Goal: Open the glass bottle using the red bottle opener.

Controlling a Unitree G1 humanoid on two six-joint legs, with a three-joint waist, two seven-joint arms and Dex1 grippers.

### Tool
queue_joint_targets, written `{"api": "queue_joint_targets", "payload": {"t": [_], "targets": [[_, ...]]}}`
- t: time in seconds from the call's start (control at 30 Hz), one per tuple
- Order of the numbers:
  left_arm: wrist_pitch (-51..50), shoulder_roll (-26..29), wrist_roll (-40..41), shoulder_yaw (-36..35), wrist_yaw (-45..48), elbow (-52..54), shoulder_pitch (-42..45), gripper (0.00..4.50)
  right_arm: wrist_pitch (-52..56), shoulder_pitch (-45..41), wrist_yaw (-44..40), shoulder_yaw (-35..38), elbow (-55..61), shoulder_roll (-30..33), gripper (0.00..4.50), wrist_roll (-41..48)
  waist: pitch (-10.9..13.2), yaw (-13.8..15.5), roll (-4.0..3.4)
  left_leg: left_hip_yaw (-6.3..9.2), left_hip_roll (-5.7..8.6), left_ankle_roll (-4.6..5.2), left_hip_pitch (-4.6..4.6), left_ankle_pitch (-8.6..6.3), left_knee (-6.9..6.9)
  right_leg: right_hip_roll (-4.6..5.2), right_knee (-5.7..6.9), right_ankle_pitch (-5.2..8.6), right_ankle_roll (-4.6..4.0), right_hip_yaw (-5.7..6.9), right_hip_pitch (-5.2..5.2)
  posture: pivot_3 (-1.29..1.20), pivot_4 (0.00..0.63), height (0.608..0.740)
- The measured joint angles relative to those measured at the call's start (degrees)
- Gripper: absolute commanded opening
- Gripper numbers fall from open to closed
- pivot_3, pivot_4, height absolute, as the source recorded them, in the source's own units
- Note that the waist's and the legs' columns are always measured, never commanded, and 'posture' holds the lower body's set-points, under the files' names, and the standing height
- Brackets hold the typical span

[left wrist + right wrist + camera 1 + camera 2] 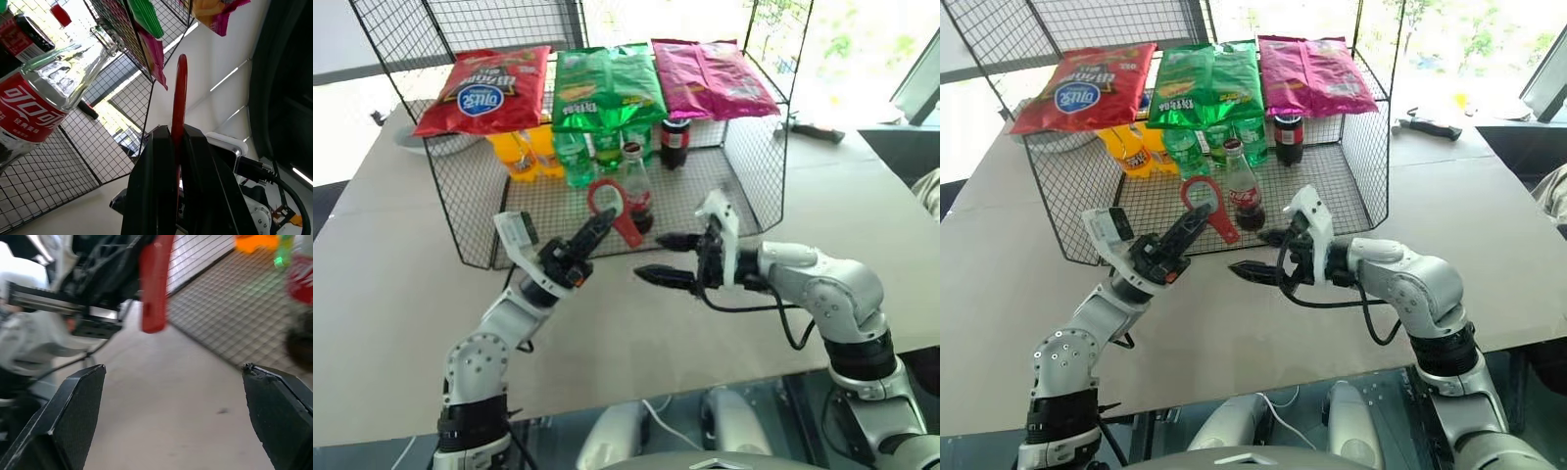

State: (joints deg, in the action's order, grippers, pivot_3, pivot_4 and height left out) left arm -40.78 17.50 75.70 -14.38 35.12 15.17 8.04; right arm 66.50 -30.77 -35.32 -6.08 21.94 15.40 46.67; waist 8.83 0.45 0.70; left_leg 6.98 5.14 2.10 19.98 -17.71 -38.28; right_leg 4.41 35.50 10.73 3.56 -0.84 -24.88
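The left gripper (597, 228) is clamped on the red bottle opener (612, 208), fingers pressed flat against its ring end, with the handle sticking out beyond the fingertips. The right gripper (658, 257) hangs just off the front edge of the wire basket (759, 171), jaws wide apart and empty, pointing toward the left gripper. The glass bottle (637, 189) stands upright on the basket floor near the open front, cap on, just behind and beside the opener's ring.

Risks from this position:

1. Tipping. The bottle stands free with nothing bracing it. Levering the cap before the right gripper steadies the body would probably topple it onto the mesh floor.
2. Slip in the grip. The opener is held by its ring end alone, seen edge-on in the left wrist view; prying force could twist it between the fingers.
3. Missed seating. The ring sits close to the bottle's neck (whether it touches cannot be told). A ring placed off the cap rim would skid off.
4. Collision. The two grippers are near each other, so a converging reach could bring them into contact.

Inventory:

- Glass bottles: one.
- Openers: one.
- Snack bags on the basket top: three (red, green, magenta).
- Green plastic bottles: at least two, partly hidden.
- Orange drink bottles: appear to be two.
- Dark cola bottle with red cap: one.
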Motion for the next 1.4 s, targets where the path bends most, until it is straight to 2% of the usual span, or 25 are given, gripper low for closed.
{"api": "queue_joint_targets", "payload": {"t": [0.3, 0.4, 0.43, 0.5, 0.53, 0.57, 0.6, 0.67, 0.7, 0.9, 0.93, 0.97, 1.0, 1.03, 1.17, 1.3, 1.4], "targets": [[-0.6, -0.7, -0.8, 1.5, 3.1, -1.9, 0.7, 0.07, 7.8, -4.4, 5.0, 5.4, -2.3, -4.6, 4.50, 10.4, 0.0, 0.0, 0.00, -0.01, 0.03, 0.00, 0.00, 0.00, -0.01, 0.02, 0.00, -0.01, 0.00, 0.00, 0.00, 0.00, 0.150, 0.740], [-0.6, -1.0, -1.3, 1.6, 4.2, -2.3, 0.7, 0.00, 8.5, -4.6, 6.2, 6.0, -2.8, -4.5, 3.74, 11.4, 0.0, 0.0, 0.00, -0.01, 0.03, 0.00, 0.00, 0.00, 0.00, 0.02, -0.01, 0.00, 0.00, 0.00, -0.01, 0.00, 0.150, 0.740], [-0.6, -1.0, -1.4, 1.6, 4.7, -2.3, 0.7, 0.00, 8.6, -4.6, 6.6, 6.1, -2.8, -4.5, 3.12, 11.7, 0.0, 0.0, 0.00, -0.01, 0.03, 0.00, 0.00, 0.00, 0.00, 0.02, -0.02, 0.00, 0.00, 0.00, -0.01, 0.00, 0.150, 0.740], [-0.7, -1.7, -1.4, 2.0, 5.7, -2.3, 0.5, 0.00, 9.5, -4.6, 7.2, 6.1, -2.8, -3.9, 2.21, 12.3, 0.0, 0.0, 0.00, -0.02, 0.03, 0.01, 0.01, -0.01, 0.00, 0.03, -0.03, -0.01, 0.00, 0.00, -0.01, 0.00, 0.150, 0.740], [-0.7, -1.7, -1.4, 2.0, 5.7, -2.3, 0.5, 0.00, 9.5, -4.6, 7.2, 6.1, -2.8, -3.9, 2.00, 12.3, 0.0, 0.0, 0.00, -0.02, 0.03, 0.01, 0.01, -0.01, 0.00, 0.03, -0.03, -0.01, 0.00, 0.00, -0.01, 0.00, 0.150, 0.740], [-0.9, -2.2, -1.4, 2.6, 6.2, -2.3, 0.0, 0.00, 10.2, -4.4, 7.5, 6.2, -2.8, -3.2, 1.43, 12.5, 0.0, 0.0, 0.00, -0.02, 0.04, 0.01, 0.01, -0.01, 0.00, 0.04, -0.03, -0.01, 0.00, 0.00, 0.00, 0.00, 0.150, 0.740], [-1.0, -2.4, -1.3, 2.7, 6.4, -2.3, -0.1, 0.00, 10.6, -4.3, 7.6, 6.3, -2.7, -3.0, 1.16, 12.6, 0.0, 0.0, 0.00, -0.01, 0.03, 0.01, 0.01, -0.01, 0.00, 0.04, -0.03, -0.01, 0.00, 0.00, 0.00, 0.00, 0.150, 0.740], [-1.3, -3.0, -1.2, 3.1, 6.7, -2.2, -0.4, 0.00, 11.1, -3.9, 8.0, 6.4, -2.7, -2.4, 0.26, 12.7, 0.0, 0.0, 0.00, -0.01, 0.03, 0.01, 0.01, -0.01, 0.00, 0.04, -0.03, -0.01, 0.00, 0.00, 0.00, 0.00, 0.150, 0.740], [-1.3, -3.3, -1.2, 3.2, 7.2, -2.2, -0.6, 0.00, 11.4, -3.7, 8.0, 6.6, -2.7, -2.3, 0.04, 13.2, 0.0, 0.0, 0.00, -0.02, 0.03, 0.02, 0.01, -0.01, 0.00, 0.04, -0.03, -0.01, 0.00, 0.00, 0.00, 0.00, 0.150, 0.740], [-0.8, -3.7, -1.6, 3.2, 7.6, -1.0, -1.8, 0.00, 12.2, -3.7, 8.2, 7.1, -2.8, -2.3, 0.04, 14.5, 0.0, -0.2, 0.00, -0.02, 0.03, 0.02, 0.01, -0.01, 0.01, 0.04, -0.04, 0.00, 0.00, 0.00, -0.01, 0.00, 0.150, 0.740], [-0.4, -3.7, -2.0, 3.2, 7.7, -0.7, -2.2, 0.74, 12.2, -3.7, 8.2, 7.0, -2.8, -2.2, 0.00, 14.5, 0.0, -0.3, -0.01, -0.02, 0.03, 0.02, 0.01, -0.01, 0.00, 0.04, -0.04, 0.00, 0.00, 0.00, -0.01, 0.00, 0.150, 0.740], [0.1, -3.7, -2.8, 3.3, 7.7, -0.6, -2.5, 0.98, 12.3, -3.6, 8.3, 6.9, -2.8, -2.1, 0.00, 14.5, 0.0, -0.4, -0.01, -0.02, 0.03, 0.02, 0.01, -0.01, 0.01, 0.05, -0.04, 0.00, 0.00, 0.00, -0.01, 0.00, 0.150, 0.740], [0.4, -3.7, -3.7, 3.3, 7.6, -0.6, -2.7, 1.64, 12.4, -3.6, 8.3, 6.8, -2.8, -2.1, 0.00, 14.6, 0.0, -0.4, 0.00, -0.01, 0.03, 0.02, 0.01, -0.01, 0.01, 0.05, -0.04, 0.00, 0.00, 0.01, 0.00, 0.00, 0.150, 0.740], [0.6, -3.7, -4.2, 3.2, 7.5, -0.6, -2.8, 1.81, 12.4, -3.5, 8.3, 6.8, -2.8, -2.1, 0.00, 14.8, 0.0, -0.4, 0.00, -0.01, 0.03, 0.02, 0.02, -0.01, 0.01, 0.05, -0.05, 0.00, 0.00, 0.01, 0.00, 0.00, 0.150, 0.740], [2.8, -4.6, -6.7, 2.8, 4.7, -0.7, -3.0, 3.71, 10.9, -1.5, 8.3, 7.1, -2.4, -1.8, 0.00, 15.2, 0.0, -0.3, 0.00, -0.01, 0.03, 0.04, 0.02, -0.02, 0.01, 0.06, -0.09, -0.01, 0.01, 0.01, 0.01, 0.00, 0.150, 0.740], [5.0, -4.6, -8.6, 1.0, 3.1, -0.9, -3.7, 3.71, 3.7, 2.2, 8.4, 6.7, -0.8, 1.7, 0.00, 9.4, 0.0, -0.3, 0.00, -0.05, 0.04, 0.07, 0.03, -0.05, 0.02, 0.07, -0.13, -0.01, 0.02, 0.00, 0.00, 0.00, 0.150, 0.740], [8.3, -4.4, -13.3, 1.0, 2.5, -0.9, -3.9, 3.71, -3.0, 4.5, 10.2, 7.1, -0.8, 2.5, 0.00, 3.6, 0.0, -0.2, -0.01, -0.07, 0.04, 0.06, 0.03, -0.05, 0.02, 0.06, -0.13, -0.01, 0.02, 0.00, -0.01, 0.00, 0.150, 0.740]]}}
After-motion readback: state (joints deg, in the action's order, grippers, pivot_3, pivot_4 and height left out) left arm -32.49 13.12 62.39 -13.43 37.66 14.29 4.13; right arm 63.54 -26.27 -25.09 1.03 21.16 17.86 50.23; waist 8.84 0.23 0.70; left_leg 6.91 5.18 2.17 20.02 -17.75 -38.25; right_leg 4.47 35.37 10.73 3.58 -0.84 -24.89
